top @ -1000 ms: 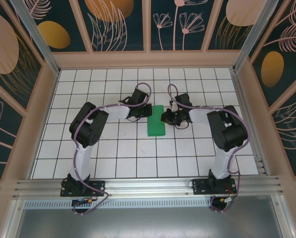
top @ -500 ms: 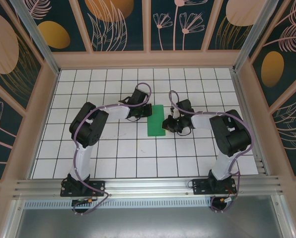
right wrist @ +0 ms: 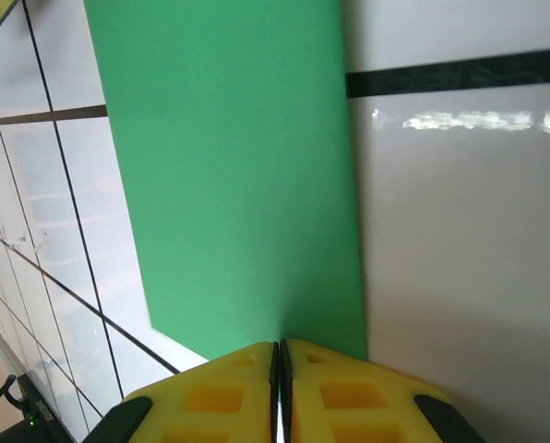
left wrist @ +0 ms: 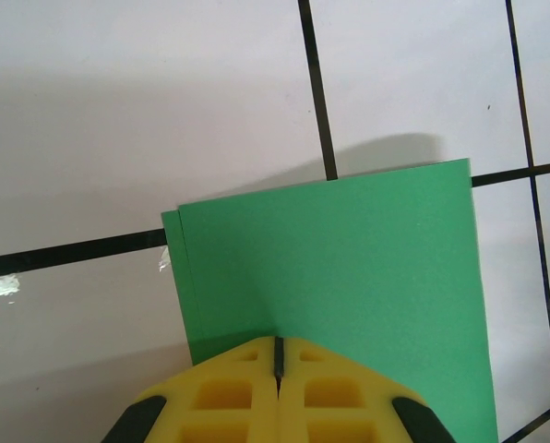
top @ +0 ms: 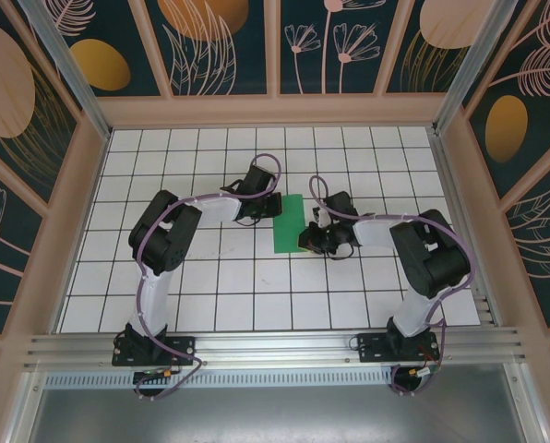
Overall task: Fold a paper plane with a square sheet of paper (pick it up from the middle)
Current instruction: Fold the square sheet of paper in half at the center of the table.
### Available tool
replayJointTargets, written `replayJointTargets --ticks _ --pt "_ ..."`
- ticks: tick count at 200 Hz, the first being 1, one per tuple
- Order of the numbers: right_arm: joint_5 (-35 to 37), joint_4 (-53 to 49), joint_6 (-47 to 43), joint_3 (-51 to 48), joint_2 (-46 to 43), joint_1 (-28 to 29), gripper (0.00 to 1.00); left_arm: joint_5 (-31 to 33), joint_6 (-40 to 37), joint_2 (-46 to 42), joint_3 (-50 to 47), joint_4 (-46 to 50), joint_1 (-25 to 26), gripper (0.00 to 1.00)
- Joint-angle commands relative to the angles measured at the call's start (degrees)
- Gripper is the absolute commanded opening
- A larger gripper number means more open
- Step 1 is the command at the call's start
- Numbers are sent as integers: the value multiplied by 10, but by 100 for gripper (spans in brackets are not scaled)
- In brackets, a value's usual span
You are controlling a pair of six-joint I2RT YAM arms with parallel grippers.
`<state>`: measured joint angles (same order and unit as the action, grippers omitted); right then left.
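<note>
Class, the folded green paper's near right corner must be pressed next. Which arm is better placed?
Right, probably: the right tool rests on the green paper's right edge near that corner; the left tool sits at the far left.

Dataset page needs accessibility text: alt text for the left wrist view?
A folded sheet of green paper lies flat on the white gridded table, a second layer peeking out along its left edge. The yellow left gripper, shut, sits over the paper at bottom centre.

The sheet of paper (top: 290, 224) lies on the table (top: 210, 295) between my pincers: left pincer (left wrist: 278, 343) at its far left edge, right pincer (right wrist: 278, 346) at its near right edge.
</note>
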<state>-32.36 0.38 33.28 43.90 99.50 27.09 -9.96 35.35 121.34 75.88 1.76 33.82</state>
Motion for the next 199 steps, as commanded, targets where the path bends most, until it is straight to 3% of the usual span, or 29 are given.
replayJointTargets --ticks 1,35,91,121,156,199 --pt "13 -8 12 -16 7 9 14 50 -7 22 -18 85 -8 3" --pt "3 4 28 -4 6 31 14 45 -10 19 -2 86 -8 4" --pt "42 75 121 14 37 79 14 56 22 -62 3 54 -8 26" --pt "46 124 153 32 25 92 14 76 53 -117 -47 19 -9 29" --pt "54 94 118 64 -14 67 17 88 91 -186 -121 -20 -9 29" --pt "59 22 46 146 39 46 17 48 120 -228 -177 -67 -9 30"
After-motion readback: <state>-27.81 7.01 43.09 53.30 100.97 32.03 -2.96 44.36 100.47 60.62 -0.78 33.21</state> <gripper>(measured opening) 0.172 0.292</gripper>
